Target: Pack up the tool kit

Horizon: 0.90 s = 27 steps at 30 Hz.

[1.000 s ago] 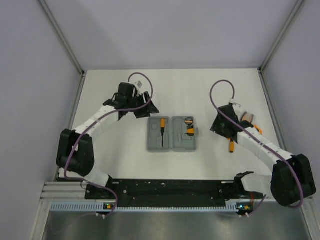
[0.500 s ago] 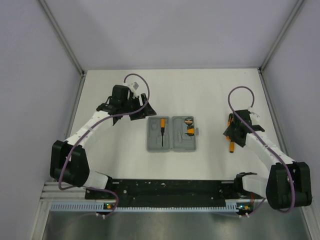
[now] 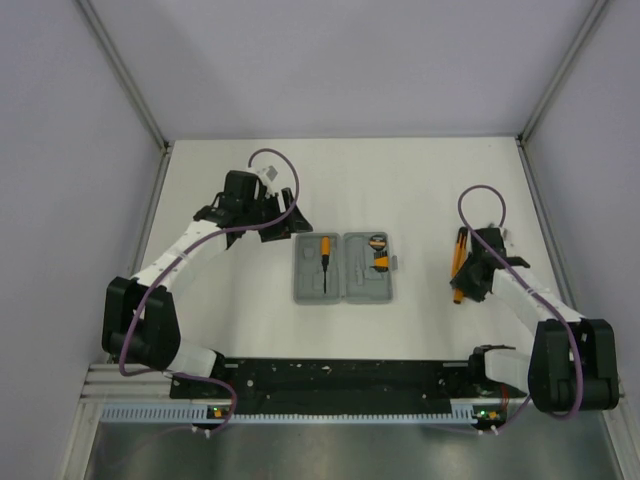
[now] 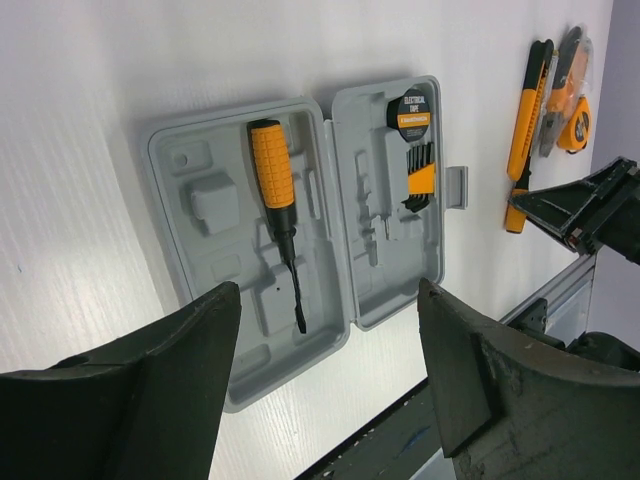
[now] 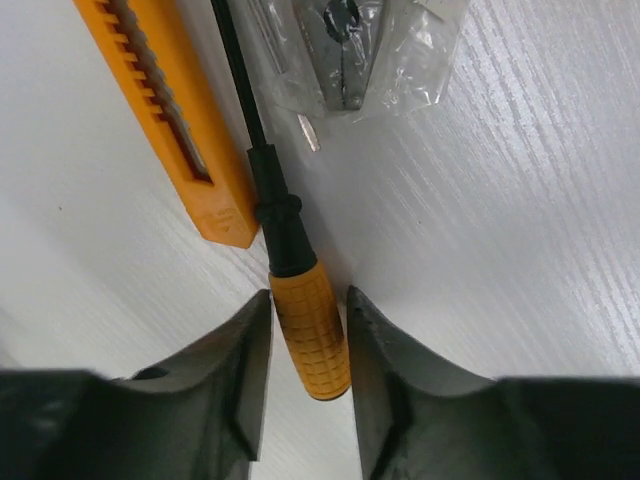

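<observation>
The grey tool case (image 3: 345, 268) lies open and flat at the table's middle. An orange-and-black screwdriver (image 4: 275, 190) sits in its left half. A round black piece (image 4: 408, 112) and an orange bit holder (image 4: 420, 170) sit in its right half. My left gripper (image 3: 288, 222) hovers open and empty just left of the case; in its wrist view (image 4: 330, 290) the jaws stand wide apart. My right gripper (image 3: 463, 290) is down on the table to the right of the case, shut on the orange handle of a second screwdriver (image 5: 310, 335), which lies on the table.
An orange utility knife (image 5: 160, 110) lies close beside the gripped screwdriver's shaft. Pliers in a clear plastic bag (image 5: 350, 50) lie beside the shaft too. An orange tape measure (image 4: 575, 115) lies by the knife. Grey walls enclose the table.
My right gripper has moved right and toward the near edge, come down over the loose tools and closed round the screwdriver handle. My left arm shifted slightly left, then held still.
</observation>
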Available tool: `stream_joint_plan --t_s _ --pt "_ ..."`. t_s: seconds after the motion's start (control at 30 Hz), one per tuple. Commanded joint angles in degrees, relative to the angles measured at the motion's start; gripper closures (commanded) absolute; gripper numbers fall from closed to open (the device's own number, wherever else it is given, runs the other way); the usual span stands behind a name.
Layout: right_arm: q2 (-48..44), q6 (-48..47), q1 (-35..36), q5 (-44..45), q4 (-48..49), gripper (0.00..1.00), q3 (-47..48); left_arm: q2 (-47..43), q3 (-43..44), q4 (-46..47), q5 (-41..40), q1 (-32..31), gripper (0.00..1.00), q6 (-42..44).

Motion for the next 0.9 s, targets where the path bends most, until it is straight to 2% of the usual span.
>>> stream_joint_plan --t_s 0.0,0.13,0.17,0.4,0.5,0.6,0.7,0.87 --pt "0.1 -1.2 -0.4 0.0 1.2 0.73 0.3 -0.1 -0.4 1.3 1.3 0.5 0.25 0.3" --pt "-1.1 -2.4 -0.3 0.7 1.1 0.96 1.5 -0.1 -0.3 1.5 1.7 0.7 0.25 0.2" --pt "-1.6 -3.1 -0.3 0.5 1.2 0.99 2.0 -0.1 -0.3 1.6 1.9 0.7 0.25 0.2" --pt "-8.0 -7.2 5.0 0.2 1.3 1.0 8.5 0.3 -0.1 1.9 2.3 0.9 0.25 -0.1" --pt "-8.7 -8.4 7.5 -6.2 2.4 1.0 11.1 0.4 -0.1 1.9 2.4 1.0 0.25 -0.2" --pt "-8.0 -9.6 10.1 -16.5 6.3 1.0 11.8 0.6 -0.1 2.1 2.7 1.0 0.26 -0.4" --pt "-6.6 -11.8 16.5 -21.1 10.0 1.0 12.3 0.6 -0.1 2.3 3.1 1.0 0.26 -0.6" --pt "0.7 -13.4 27.7 -22.5 13.4 1.0 14.7 1.0 -0.2 2.6 3.8 1.0 0.27 -0.9"
